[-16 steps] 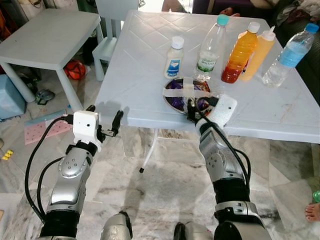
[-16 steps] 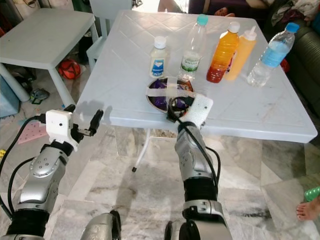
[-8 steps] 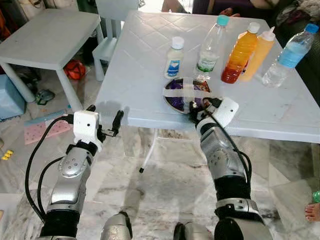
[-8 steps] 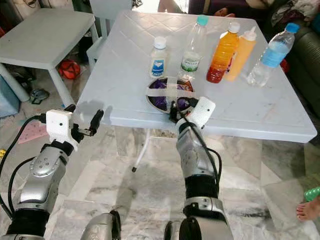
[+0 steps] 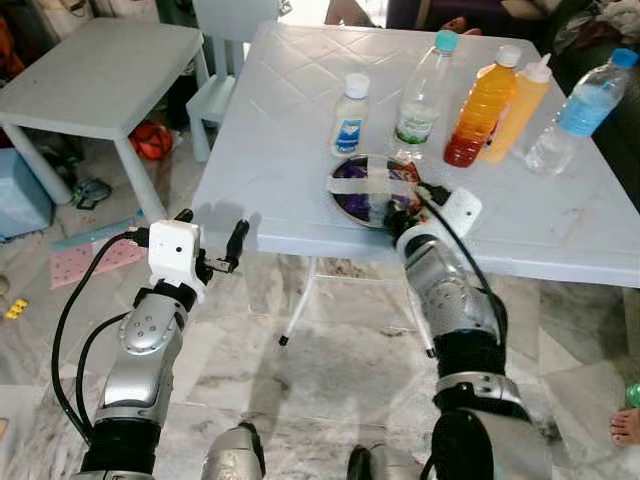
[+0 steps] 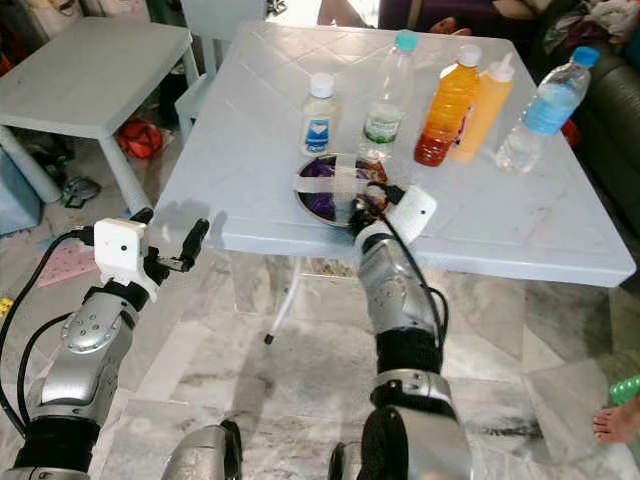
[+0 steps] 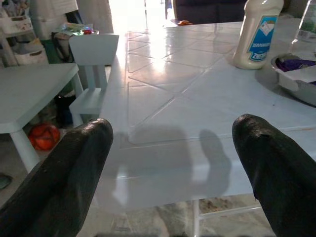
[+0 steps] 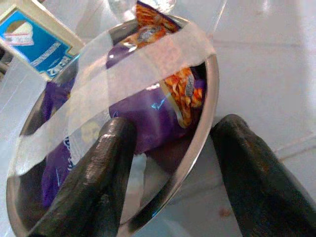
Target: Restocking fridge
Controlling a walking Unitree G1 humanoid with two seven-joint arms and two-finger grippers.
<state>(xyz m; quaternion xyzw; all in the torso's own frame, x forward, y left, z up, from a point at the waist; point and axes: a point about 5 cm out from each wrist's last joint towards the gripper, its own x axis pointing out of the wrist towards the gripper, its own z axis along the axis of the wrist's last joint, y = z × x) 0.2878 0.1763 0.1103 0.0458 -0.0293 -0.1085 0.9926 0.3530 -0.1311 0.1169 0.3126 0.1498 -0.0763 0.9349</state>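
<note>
Since a second ago, the right claw point(image 8: 168, 173) has shifted only slightly over the white plastic counter point(image 5: 290, 170) and now straddles the rim of the round, shallow steel bowl point(image 5: 352, 205), which sits near the counter's front edge at about six o'clock from the row of bottles. Its two black fingers are apart, one inside the bowl and one outside, not yet closed on the rim. Inside the bowl lie purple and orange snack packets point(image 8: 148, 116), held down by two crossed strips of pale tape point(image 8: 118, 84) stuck across the top. At twelve o'clock from the bowl stands a clear water bottle with a teal cap point(image 5: 422, 95); at eleven o'clock, a small white bottle with a blue label point(image 5: 348, 115); at one to two o'clock, an orange juice bottle point(image 5: 479, 108), a yellow squeeze bottle point(image 5: 520, 108) and a clear bottle with a blue cap point(image 5: 575, 110). The left claw point(image 5: 210, 238) hovers with fingers apart off the counter's near left corner, holding nothing. The bowl is probably light, stiff and not fragile, but its thin polished rim looks slippery. A firm pinch across the rim, kept level, seems best; the tape should hold the soft packets in.
</note>
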